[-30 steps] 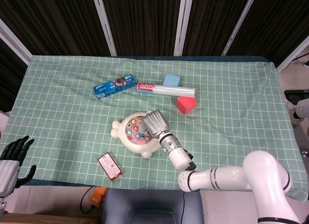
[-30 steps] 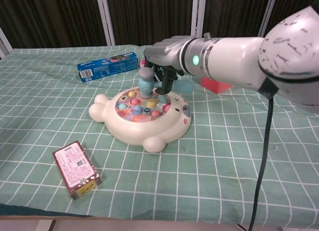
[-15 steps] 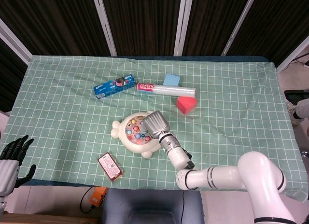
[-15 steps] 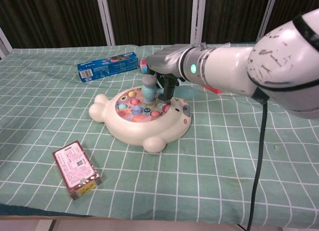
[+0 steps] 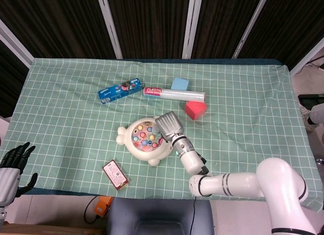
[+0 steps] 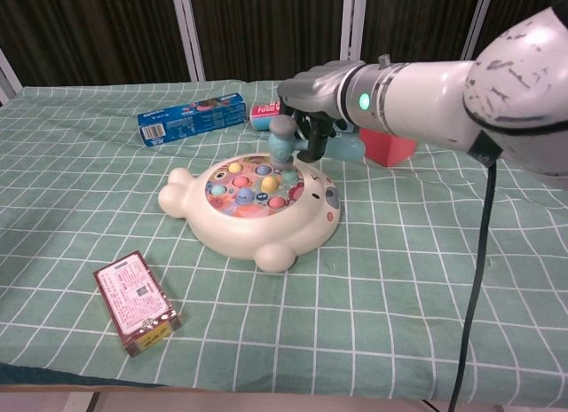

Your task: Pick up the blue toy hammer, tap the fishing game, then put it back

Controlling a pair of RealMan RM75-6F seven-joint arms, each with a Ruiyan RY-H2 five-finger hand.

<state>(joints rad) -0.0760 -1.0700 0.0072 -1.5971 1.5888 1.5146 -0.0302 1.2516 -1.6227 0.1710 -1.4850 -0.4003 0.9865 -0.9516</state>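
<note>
The fishing game [image 5: 143,140] [image 6: 253,208] is a cream, animal-shaped toy with coloured knobs on its round top, lying mid-table. My right hand [image 5: 169,126] [image 6: 321,92] grips the blue toy hammer [image 6: 288,138], whose grey-blue head hangs just above the game's far right rim. The handle end [image 6: 348,146] sticks out to the right of the hand. In the head view the hand hides the hammer. My left hand [image 5: 12,161] hangs off the table's left front corner, fingers apart, holding nothing.
A blue box [image 5: 120,90] [image 6: 192,117], a plastic-wrap roll [image 5: 174,93], a light blue block [image 5: 179,83] and a red block [image 5: 195,109] [image 6: 387,148] lie behind the game. A small red box [image 5: 115,174] [image 6: 137,301] sits near the front edge.
My right hand has moved the hammer slightly to the right. The left hand has not moved.
</note>
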